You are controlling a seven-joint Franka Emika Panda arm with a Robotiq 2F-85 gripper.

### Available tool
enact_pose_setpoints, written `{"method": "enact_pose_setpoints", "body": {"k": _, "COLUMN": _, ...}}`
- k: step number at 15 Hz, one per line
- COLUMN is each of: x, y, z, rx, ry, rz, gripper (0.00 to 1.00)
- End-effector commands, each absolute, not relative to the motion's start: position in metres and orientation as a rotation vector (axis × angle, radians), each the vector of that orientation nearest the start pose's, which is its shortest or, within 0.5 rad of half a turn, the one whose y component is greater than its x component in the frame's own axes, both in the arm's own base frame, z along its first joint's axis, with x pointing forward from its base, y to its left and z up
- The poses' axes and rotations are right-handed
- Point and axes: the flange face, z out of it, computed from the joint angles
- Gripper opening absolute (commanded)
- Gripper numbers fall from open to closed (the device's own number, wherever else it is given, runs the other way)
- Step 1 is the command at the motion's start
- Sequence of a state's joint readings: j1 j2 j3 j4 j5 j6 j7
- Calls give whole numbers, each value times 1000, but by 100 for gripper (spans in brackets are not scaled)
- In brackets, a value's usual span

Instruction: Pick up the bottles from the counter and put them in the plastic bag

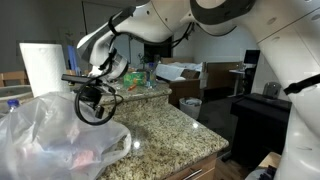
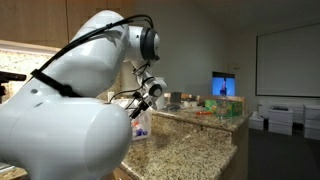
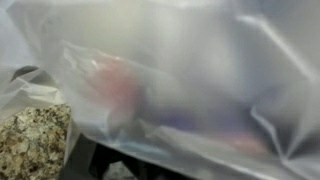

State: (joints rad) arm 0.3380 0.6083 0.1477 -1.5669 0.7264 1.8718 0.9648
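No lettering, brand, number or sign can be read in any view. In the wrist view, a reddish patch (image 3: 115, 80) shows through the plastic bag (image 3: 210, 60), but it is only a blur with no letters. In an exterior view, a lit screen (image 2: 225, 86) is too small to read.

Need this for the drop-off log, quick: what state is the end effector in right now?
End effector: by the top of the plastic bag; open or closed cannot be told from these views.
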Motion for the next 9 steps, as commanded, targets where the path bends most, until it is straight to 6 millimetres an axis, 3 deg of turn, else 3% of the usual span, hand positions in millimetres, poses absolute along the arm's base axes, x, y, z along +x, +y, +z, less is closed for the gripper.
{"method": "enact_pose_setpoints", "body": {"k": 1, "x": 577, "y": 312, "z": 304, "rx": -2423, "ry": 1099, "rz": 988, "gripper": 100}}
{"method": "enact_pose_setpoints", "body": {"k": 9, "x": 571, "y": 236, "z": 338, "rx": -2434, "ry": 1195, "rz": 980, "gripper": 100}}
